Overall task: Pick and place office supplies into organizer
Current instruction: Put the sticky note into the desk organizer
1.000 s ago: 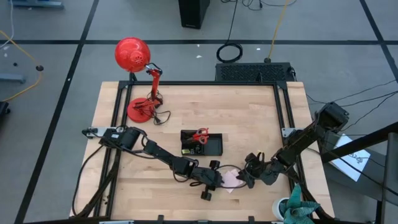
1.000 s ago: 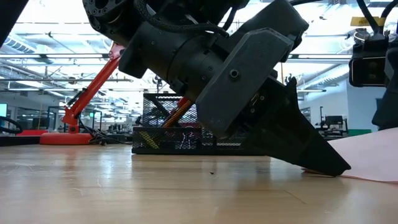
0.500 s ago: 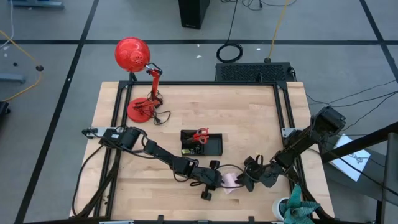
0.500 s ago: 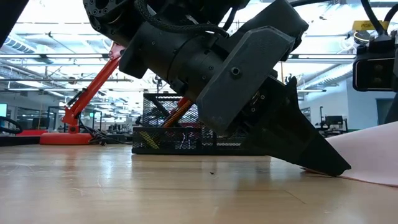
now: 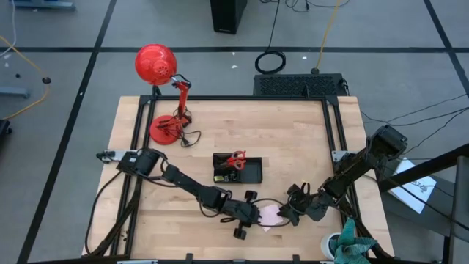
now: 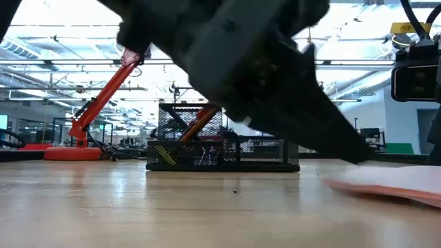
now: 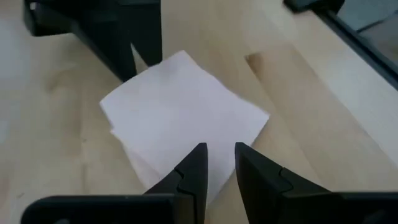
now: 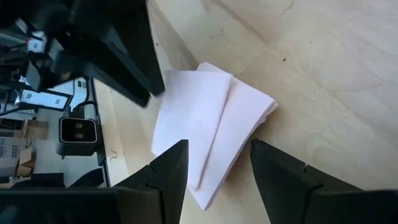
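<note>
1. Near the worktop's (image 5: 293,139) front edge, between the two end effectors, lies the pale pink-white sticky-note pad (image 5: 270,215), flat on the wood; its top sheets are fanned out of line with the lower ones (seen in both wrist views (image 7: 186,118) (image 8: 211,134)).
2. Left end effector (image 5: 249,217) sits just beside the pad on its left side, fingers (image 7: 193,168) set to a narrow gap and pointing at the pad's near edge. Nothing is between them; whether the tips touch paper I cannot tell.
3. Right end effector (image 5: 286,213) sits just beside the pad on its right, fingers (image 8: 168,165) part open, one to each side of the pad's near corner, gripping nothing.
4. Low view: the left arm's dark bulk fills the upper middle, its tip hanging above the pad (image 6: 393,189), which shows as a thin pale slab at right.
5. Organizer (image 5: 250,172), a low black tray, stands at mid-worktop, well apart from the pad. Red-handled scissors (image 5: 235,159) rest in its left part, with something small and yellow-green beside them (too small to tell what).
6. Red desk lamp (image 5: 165,128) stands at the far left corner area, clear of everything else.
</note>
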### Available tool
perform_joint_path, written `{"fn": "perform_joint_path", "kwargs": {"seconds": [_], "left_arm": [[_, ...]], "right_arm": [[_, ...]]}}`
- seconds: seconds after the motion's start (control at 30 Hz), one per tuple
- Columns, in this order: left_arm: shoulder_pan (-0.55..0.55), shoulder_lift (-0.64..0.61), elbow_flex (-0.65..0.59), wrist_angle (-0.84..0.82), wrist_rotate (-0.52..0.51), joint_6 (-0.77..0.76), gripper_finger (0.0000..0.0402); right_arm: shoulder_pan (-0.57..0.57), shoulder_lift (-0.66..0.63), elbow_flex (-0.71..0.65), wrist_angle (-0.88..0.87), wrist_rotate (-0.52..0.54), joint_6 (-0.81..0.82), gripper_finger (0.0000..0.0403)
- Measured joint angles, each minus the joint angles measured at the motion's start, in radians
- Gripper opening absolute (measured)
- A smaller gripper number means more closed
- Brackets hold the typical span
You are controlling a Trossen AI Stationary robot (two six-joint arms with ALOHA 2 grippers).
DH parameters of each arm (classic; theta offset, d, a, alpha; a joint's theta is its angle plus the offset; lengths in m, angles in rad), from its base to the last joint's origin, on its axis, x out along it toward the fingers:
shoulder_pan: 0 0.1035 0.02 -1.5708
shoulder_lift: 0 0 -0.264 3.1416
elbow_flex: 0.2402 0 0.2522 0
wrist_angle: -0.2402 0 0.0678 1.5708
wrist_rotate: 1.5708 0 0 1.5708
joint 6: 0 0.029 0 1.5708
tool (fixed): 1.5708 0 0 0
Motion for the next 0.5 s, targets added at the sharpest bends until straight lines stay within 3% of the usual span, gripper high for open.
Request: {"fn": "perform_joint_path", "kwargs": {"seconds": [0.23,0.33,0.5], "left_arm": [[-0.035,-0.050,0.001,-0.080,-0.063,-0.004,0.0088],[-0.052,-0.065,0.002,-0.148,-0.034,-0.042,0.0088],[-0.082,-0.045,0.003,-0.105,0.058,-0.077,0.0088]], "right_arm": [[0.000,0.000,-0.001,-0.002,0.001,0.000,0.0167],[0.000,0.001,-0.001,-0.006,0.002,-0.001,0.0167],[0.000,0.001,-0.002,-0.009,0.003,-0.001,0.0167]]}}
